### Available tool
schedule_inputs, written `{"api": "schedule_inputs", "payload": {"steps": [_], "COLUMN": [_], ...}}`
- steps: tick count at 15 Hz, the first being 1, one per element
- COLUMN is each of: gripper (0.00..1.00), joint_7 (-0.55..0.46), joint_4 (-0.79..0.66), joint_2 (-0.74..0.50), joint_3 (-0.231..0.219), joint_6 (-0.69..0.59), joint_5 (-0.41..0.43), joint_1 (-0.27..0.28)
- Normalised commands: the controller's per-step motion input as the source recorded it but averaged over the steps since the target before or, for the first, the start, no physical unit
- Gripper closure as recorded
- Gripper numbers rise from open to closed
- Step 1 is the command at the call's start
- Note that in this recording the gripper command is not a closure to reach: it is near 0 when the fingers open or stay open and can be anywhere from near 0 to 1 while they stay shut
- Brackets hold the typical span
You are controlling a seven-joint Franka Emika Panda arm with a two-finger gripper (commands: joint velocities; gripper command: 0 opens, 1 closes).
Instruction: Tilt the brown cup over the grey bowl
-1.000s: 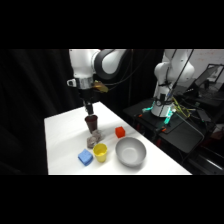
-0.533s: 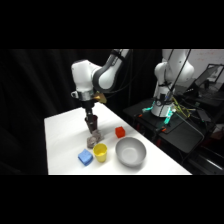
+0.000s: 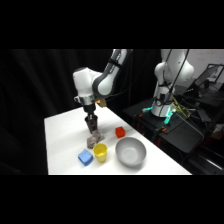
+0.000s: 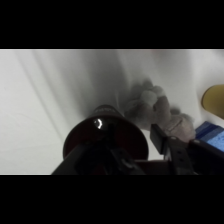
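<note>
brown cup [image 4: 105,134] directly below hand [image 3: 92,131]

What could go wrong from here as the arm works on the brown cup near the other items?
1. The small dark brown tapered cup stands close to a grey crumpled lump and the small yellow plastic cup; lifting or swinging it could knock either.
2. The wide round silvery-grey bowl lies past the yellow cup, so a low carry might clip that cup.
3. The pincer is still closing on the cup in the side view; the grip is not yet made and may slip when tilted.
</note>
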Motion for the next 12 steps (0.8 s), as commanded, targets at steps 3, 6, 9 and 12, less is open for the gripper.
{"api": "schedule_inputs", "payload": {"steps": [3,6,9,12], "gripper": [0.94,0.06,0.06,0.06], "joint_7": [0.13,0.14,0.19,0.22], "joint_4": [0.01,-0.02,-0.01,0.04], "joint_2": [-0.16,-0.30,-0.38,-0.45], "joint_3": [-0.082,-0.115,-0.148,-0.109], "joint_6": [0.00,-0.09,-0.15,-0.36], "joint_5": [-0.016,-0.069,-0.175,-0.232], "joint_1": [0.060,0.062,0.078,0.112]}}
